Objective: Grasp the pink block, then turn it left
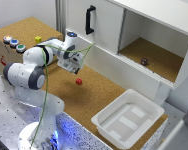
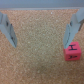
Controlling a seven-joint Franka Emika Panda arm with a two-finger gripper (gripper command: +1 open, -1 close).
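Observation:
The pink block (image 1: 79, 81) is a tiny reddish cube lying on the cork board, just below and to the exterior view's right of my gripper (image 1: 76, 69). The gripper hovers above the board and does not touch the cube. In the wrist view the pink block (image 2: 72, 51) shows a dark mark on its upper face. It sits beneath one of the fingers (image 2: 75, 27), off to one side of the gap. My gripper (image 2: 40, 44) is open, with only bare cork between its jaws.
A small yellow block (image 1: 38, 38) lies at the back left on top of a box with coloured buttons (image 1: 13, 43). A white cabinet with a black handle (image 1: 89, 20) holds a small dark object (image 1: 144, 61). A white tray (image 1: 144, 125) stands at the front right.

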